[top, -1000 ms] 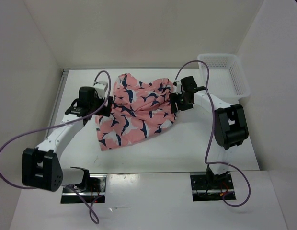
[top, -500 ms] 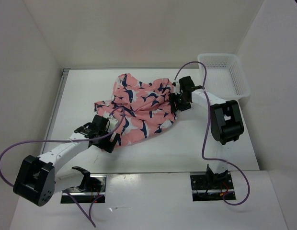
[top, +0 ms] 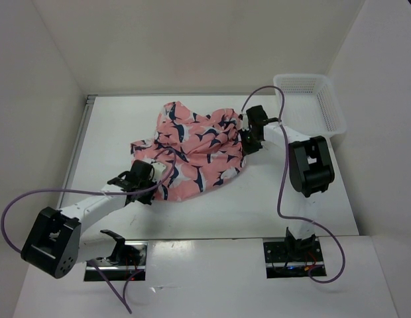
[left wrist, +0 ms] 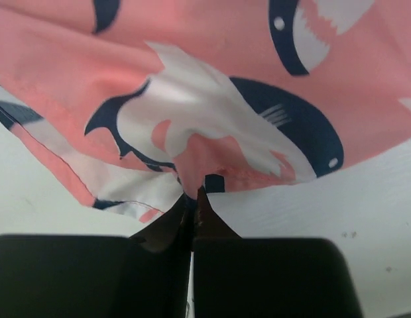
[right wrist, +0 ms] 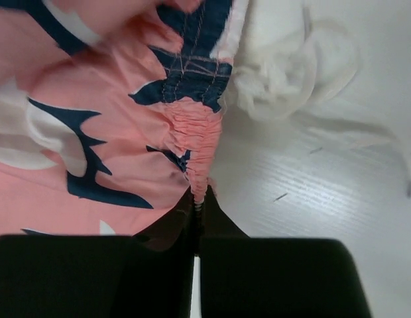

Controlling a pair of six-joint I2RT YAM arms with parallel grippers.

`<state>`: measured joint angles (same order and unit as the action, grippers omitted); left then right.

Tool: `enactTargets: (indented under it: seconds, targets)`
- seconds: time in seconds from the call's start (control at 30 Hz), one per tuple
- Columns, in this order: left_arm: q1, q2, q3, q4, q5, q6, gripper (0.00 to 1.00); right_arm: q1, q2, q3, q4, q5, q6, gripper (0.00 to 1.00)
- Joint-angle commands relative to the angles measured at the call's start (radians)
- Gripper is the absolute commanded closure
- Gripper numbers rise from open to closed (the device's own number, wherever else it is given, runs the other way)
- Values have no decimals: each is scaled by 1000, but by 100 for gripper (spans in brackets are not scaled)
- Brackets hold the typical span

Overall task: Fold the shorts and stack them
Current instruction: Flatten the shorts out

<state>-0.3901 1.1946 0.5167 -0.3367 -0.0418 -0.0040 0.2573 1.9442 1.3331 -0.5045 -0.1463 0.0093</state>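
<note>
Fingers (left wrist: 162, 228), left gripper (left wrist: 194, 197): pressed together, pinching a hem edge of the shorts (left wrist: 212, 99).
Left grip spot: 7 o'clock corner of the shorts (top: 195, 149).
Shorts: crumpled mid-table (top: 272, 192), held between both grippers.
Fingers (right wrist: 222, 224), right gripper (right wrist: 197, 199): pressed together, nipping the gathered waistband.
Right grip spot: 3 o'clock edge of the shorts.
White mesh basket (top: 310, 99): table's 2 o'clock corner, apart from the shorts.
</note>
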Motion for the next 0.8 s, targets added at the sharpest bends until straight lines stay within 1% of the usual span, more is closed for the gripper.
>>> enactTargets:
  seconds: [0.0, 0.03, 0.07, 0.1, 0.13, 0.17, 0.2, 0.23, 0.27, 0.33, 0.4, 0.43, 0.47, 0.5, 0.53, 0.57, 0.6, 0.63, 0.67, 0.7, 0.77]
  targets:
    - [22, 20, 32, 141, -68, 4, 100, -6, 5, 160, -9, -2, -8, 100]
    - [46, 29, 78, 253, -85, 4, 100, -6, 5, 225, -34, 7, -8, 100]
    - [112, 48, 139, 310, -110, 4, 100, -6, 5, 388, -34, 17, -8, 100]
    - [144, 107, 322, 380, -110, 4, 100, -6, 5, 482, -46, 27, 6, 100]
    - [175, 141, 438, 381, -110, 4, 100, -6, 5, 577, -46, 27, 17, 100]
    - [200, 173, 556, 381, -119, 4, 100, -6, 5, 764, -46, 27, 17, 100]
    - [236, 224, 669, 363, -119, 4, 100, -6, 5, 846, -46, 27, 30, 100]
    - [247, 244, 865, 345, -119, 4, 100, -6, -8, 912, -46, 45, 41, 100]
    - [257, 253, 941, 328, -119, 4, 100, -6, -20, 998, -37, 62, 41, 100]
    - [266, 253, 1031, 283, -119, 4, 100, -15, -77, 997, -37, 83, 41, 100]
    - [266, 185, 1011, 269, -128, 4, 100, -15, -129, 931, -37, 83, 14, 100]
    - [266, 157, 978, 254, -128, 4, 100, -15, -184, 837, -37, 83, 2, 100]
    - [266, 93, 883, 243, -129, 4, 100, -15, -212, 786, -46, 65, -8, 100]
    - [266, 59, 831, 229, -138, 4, 100, -15, -237, 734, -46, 50, -17, 100]
    - [266, 25, 782, 229, -138, 4, 100, -15, -285, 627, -57, 12, -43, 100]
    - [266, -42, 739, 193, -138, 4, 100, -15, -307, 574, -72, -8, -60, 100]
    - [266, -73, 670, 170, -138, 4, 100, -15, -327, 521, -81, -18, -77, 100]
    - [266, -104, 639, 141, -138, 4, 100, -15, -368, 406, -91, -36, -113, 100]
    - [266, -166, 608, 84, -138, 4, 100, -15, -387, 350, -120, -56, -144, 100]
    - [266, -199, 576, 61, -129, 4, 100, -15, -404, 246, -141, -77, -172, 100]
    - [266, -287, 490, 4, -115, 4, 100, -15, -451, 149, -193, -113, -242, 100]
